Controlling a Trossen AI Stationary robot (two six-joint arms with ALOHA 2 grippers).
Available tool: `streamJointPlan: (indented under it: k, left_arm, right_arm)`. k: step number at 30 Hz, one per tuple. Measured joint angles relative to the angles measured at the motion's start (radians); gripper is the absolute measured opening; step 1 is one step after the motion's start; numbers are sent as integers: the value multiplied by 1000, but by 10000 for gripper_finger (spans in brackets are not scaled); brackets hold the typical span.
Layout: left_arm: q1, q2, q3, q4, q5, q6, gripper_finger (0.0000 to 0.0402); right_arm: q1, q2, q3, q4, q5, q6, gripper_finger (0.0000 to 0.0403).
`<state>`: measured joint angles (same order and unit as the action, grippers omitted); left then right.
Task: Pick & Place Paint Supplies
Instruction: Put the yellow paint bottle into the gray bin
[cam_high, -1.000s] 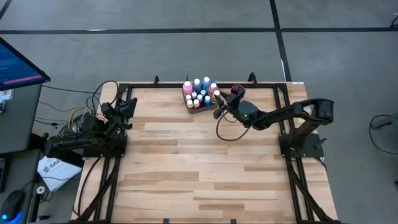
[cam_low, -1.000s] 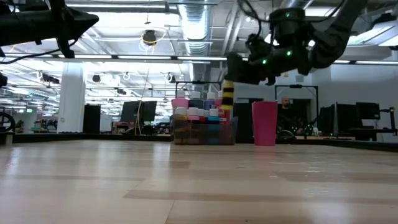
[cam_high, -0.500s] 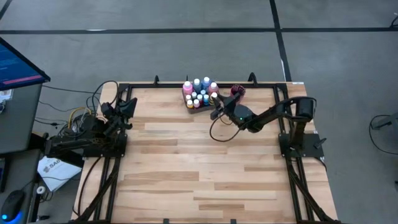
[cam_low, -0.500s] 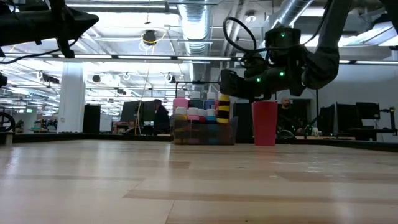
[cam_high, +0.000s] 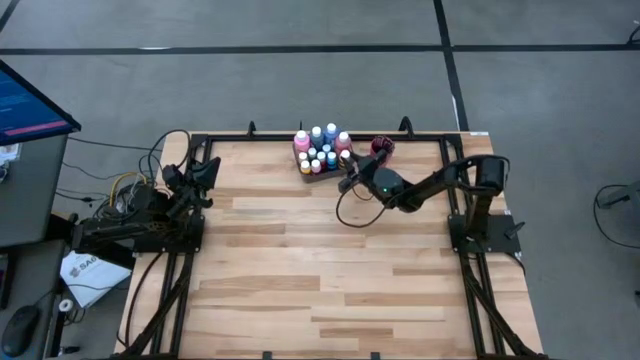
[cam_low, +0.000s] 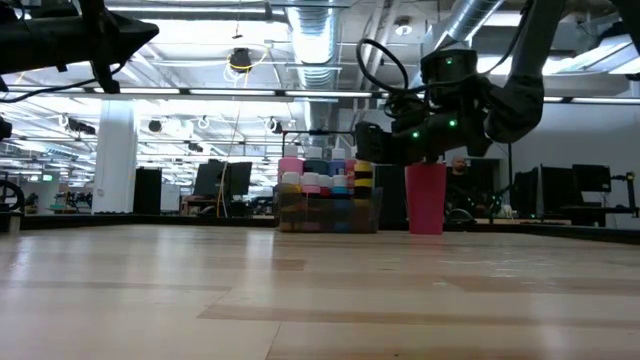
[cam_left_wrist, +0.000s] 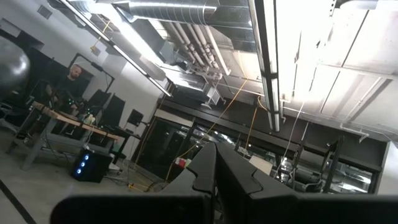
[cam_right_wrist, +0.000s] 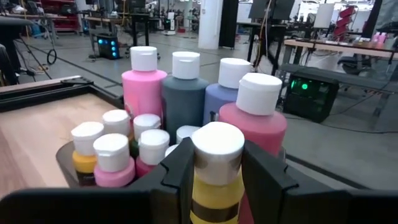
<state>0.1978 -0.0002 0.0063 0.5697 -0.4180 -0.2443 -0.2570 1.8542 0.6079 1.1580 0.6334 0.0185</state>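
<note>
A grey tray (cam_high: 306, 167) at the table's far edge holds several paint bottles (cam_right_wrist: 144, 93) in pink, blue, dark and yellow, all with white caps. My right gripper (cam_high: 346, 163) is at the tray's right side, shut on a yellow bottle (cam_right_wrist: 215, 186) with a dark band and a white cap. In the low view the yellow bottle (cam_low: 363, 178) hangs level with the bottles in the tray (cam_low: 328, 212); whether it stands on anything is hidden. My left gripper (cam_high: 207, 174) waits shut at the table's left edge, its fingers (cam_left_wrist: 214, 177) pointing up into the room. My right gripper pinches the yellow bottle's upper body (cam_right_wrist: 215, 190), just below the cap (cam_right_wrist: 217, 147), between its two fingers (cam_right_wrist: 177, 180). The fingers come in level from the table's right side. The bottle stands upright in the hold; its bottom is hidden behind the tray and the fingers.
A red cup (cam_high: 382, 147) stands just right of the tray, close behind my right gripper (cam_low: 390, 140); in the low view the cup (cam_low: 426, 198) is beside the yellow bottle. A black frame rail (cam_high: 330, 137) runs along the far edge. Bare wooden tabletop (cam_high: 320, 260) stretches toward the near edge.
My right gripper has sunk with the yellow bottle and shifted slightly toward the tray. The bottle stays upright and has come down from above the tray's bottles to about their height. The grip has not changed.
</note>
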Motion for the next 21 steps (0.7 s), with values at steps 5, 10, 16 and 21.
streamJointPlan:
  k: [5, 10, 16, 21]
  left_arm:
    - [0, 0, 0, 0, 0, 0, 2]
    - [0, 0, 0, 0, 0, 0, 2]
    - [0, 0, 0, 0, 0, 0, 2]
    - [0, 0, 0, 0, 0, 0, 2]
  right_arm:
    - [-7, 0, 15, -42, -3, 30, 103]
    - [0, 13, 32, -113, -5, 61, 103]
    - [-4, 35, 53, -128, -10, 62, 118]
    - [-13, 62, 69, -140, -10, 122, 162]
